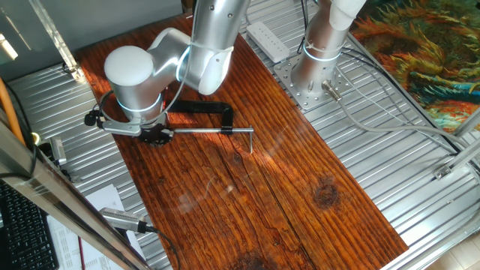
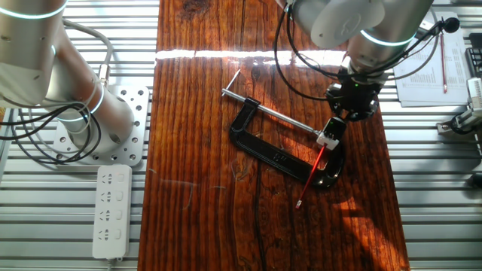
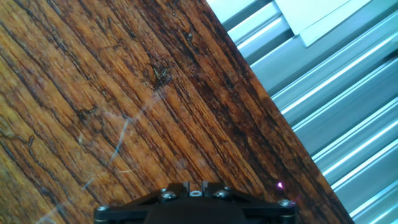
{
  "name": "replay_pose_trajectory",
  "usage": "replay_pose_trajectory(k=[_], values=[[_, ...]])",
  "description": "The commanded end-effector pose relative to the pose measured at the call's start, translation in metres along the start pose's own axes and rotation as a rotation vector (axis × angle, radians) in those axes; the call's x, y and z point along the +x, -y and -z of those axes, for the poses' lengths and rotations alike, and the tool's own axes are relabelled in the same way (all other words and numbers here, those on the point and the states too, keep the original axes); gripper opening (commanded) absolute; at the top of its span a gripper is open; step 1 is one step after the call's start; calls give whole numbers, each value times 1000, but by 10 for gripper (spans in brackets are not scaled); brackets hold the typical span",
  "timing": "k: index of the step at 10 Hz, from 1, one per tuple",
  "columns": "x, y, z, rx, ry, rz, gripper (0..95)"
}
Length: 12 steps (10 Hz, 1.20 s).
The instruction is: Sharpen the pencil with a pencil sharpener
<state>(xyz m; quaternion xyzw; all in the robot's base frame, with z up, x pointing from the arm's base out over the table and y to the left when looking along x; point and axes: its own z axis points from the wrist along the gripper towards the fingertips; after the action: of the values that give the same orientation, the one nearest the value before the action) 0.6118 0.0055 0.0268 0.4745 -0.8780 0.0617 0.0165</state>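
Gripper [image 2: 331,138] is at the black block by the pencil's top end, above the clamp [image 2: 280,158]; any tilt and it misses the sharpener.

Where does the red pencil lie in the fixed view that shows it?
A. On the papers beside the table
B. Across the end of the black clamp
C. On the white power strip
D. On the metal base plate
B: the pencil slants across the black clamp, just below the tool.
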Motion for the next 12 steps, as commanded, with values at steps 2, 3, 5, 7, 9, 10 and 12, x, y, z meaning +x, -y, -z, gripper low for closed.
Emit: replay_pose_trajectory(k=[2, 3, 5, 7, 9, 10, 12], values=[[-1, -1, 0, -5, 3, -3, 380], [-2, -1, 1, -9, 0, -10, 570], [-5, 2, 6, -13, -2, -13, 570], [-11, 6, 17, -21, -9, -21, 570], [-14, 8, 27, -23, -9, -31, 570], [-14, 7, 40, -22, -12, -47, 380], [-14, 5, 58, -22, -13, -82, 0]])
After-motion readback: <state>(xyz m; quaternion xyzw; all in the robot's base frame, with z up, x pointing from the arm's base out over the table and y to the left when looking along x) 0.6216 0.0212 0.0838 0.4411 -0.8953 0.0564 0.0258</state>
